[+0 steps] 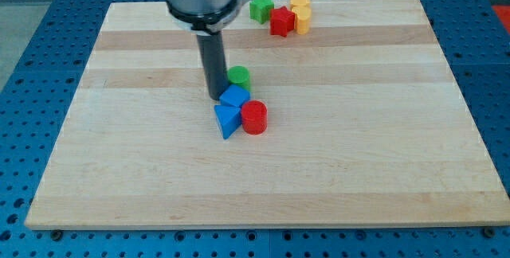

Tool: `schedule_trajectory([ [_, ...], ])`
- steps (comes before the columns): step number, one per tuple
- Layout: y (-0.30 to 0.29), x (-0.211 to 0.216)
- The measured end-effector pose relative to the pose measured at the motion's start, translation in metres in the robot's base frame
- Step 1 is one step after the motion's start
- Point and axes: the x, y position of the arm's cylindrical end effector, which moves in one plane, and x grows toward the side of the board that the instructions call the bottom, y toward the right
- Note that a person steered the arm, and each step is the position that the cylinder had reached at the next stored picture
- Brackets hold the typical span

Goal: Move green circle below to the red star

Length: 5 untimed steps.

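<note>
Wooden board [358,154]: green circle [239,76] near the middle, just to the view's right of my tip [217,96]; blue cube [234,96] touching below the circle; blue triangle [226,120] and red cylinder [254,118] side by side beneath that. Red star [281,22] at the view's top, well apart from the circle, with green star [260,8] at its left and two yellow blocks [300,13] at its right. No claw fitted; rod only, so nothing gripped.

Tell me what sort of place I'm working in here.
Probably a robotics lab bench: a wooden board sits on a blue perforated table, with small blocks like the green circle beside my tip and the red star at the view's top.
</note>
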Motion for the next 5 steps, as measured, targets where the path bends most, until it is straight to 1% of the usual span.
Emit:
schedule_trajectory([
  [2,0.049,-0.022],
  [5,0.078,-0.102],
])
